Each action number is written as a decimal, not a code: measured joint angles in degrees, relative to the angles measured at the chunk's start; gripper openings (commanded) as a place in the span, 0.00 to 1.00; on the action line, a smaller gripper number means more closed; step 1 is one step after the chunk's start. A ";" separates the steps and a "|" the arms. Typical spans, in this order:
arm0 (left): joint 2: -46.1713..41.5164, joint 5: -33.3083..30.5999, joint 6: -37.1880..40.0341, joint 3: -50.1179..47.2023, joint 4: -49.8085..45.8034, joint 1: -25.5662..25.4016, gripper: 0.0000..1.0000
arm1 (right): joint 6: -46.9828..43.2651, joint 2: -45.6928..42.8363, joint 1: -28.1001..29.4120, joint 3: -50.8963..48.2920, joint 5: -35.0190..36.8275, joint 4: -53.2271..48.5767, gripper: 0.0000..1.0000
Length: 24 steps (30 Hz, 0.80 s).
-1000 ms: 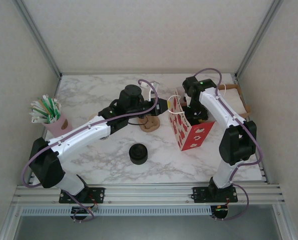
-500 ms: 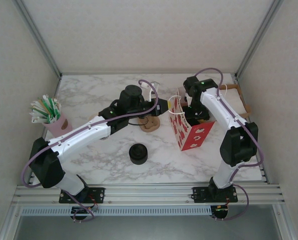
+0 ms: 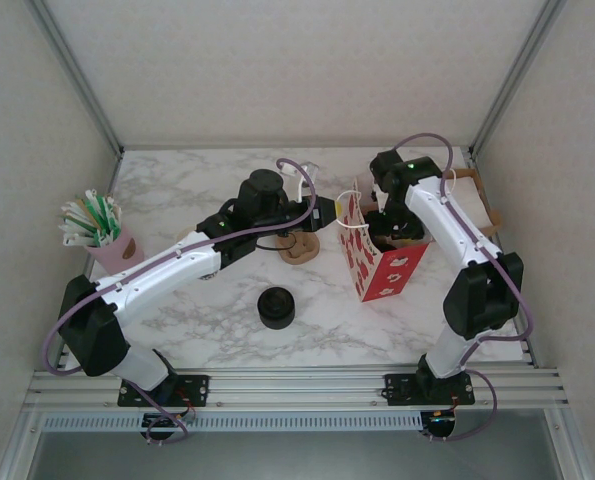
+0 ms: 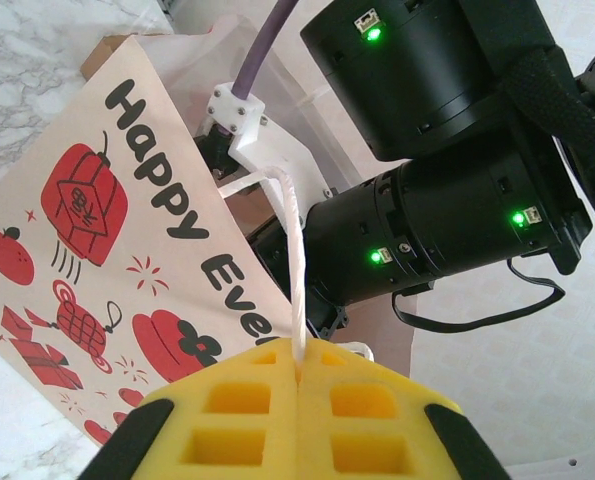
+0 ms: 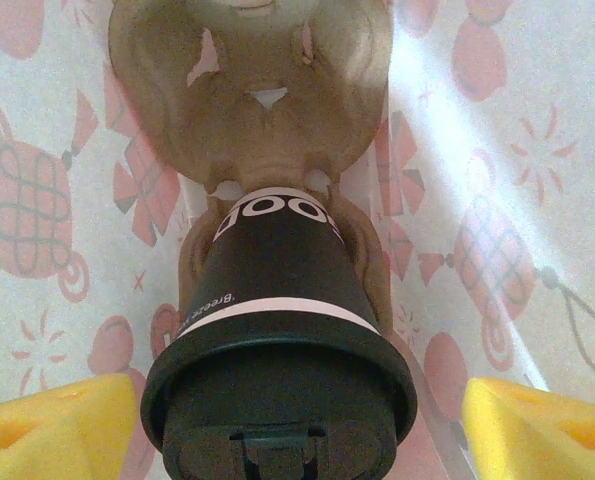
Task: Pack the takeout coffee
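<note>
- Black-lidded, the takeout coffee [image 5: 277,320] stands between the right jaws, seated in a brown pulp carrier [image 5: 247,110] just beyond them, inside the printed paper bag [image 4: 97,220].
- The right jaws are apart, with a clear gap on 1 side of the lid.
- The left jaws are together, clamped on the bag's white handle [image 4: 297,250].
- Packing looks nearly done. Left to do: withdraw the right arm and let go of the handle.
- The right wrist view shows the seated cup, but from the top view the arm blocks the bag's inside.

Top camera looks down from high behind the arm bases across the whole marble table [image 3: 177,190], while both wrist cameras sit tight on the shared paper bag [image 3: 382,272], left facing its printed outside, right peering inside.
</note>
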 measured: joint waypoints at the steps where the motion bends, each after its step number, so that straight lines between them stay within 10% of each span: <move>1: 0.00 0.00 0.00 0.00 -0.02 -0.02 0.03 | 0.02 -0.17 0.00 0.00 0.02 -0.04 0.85; 24: 0.00 -0.17 0.00 0.63 -0.09 -0.39 0.05 | 0.55 -4.26 -0.04 3.13 0.83 -1.92 0.86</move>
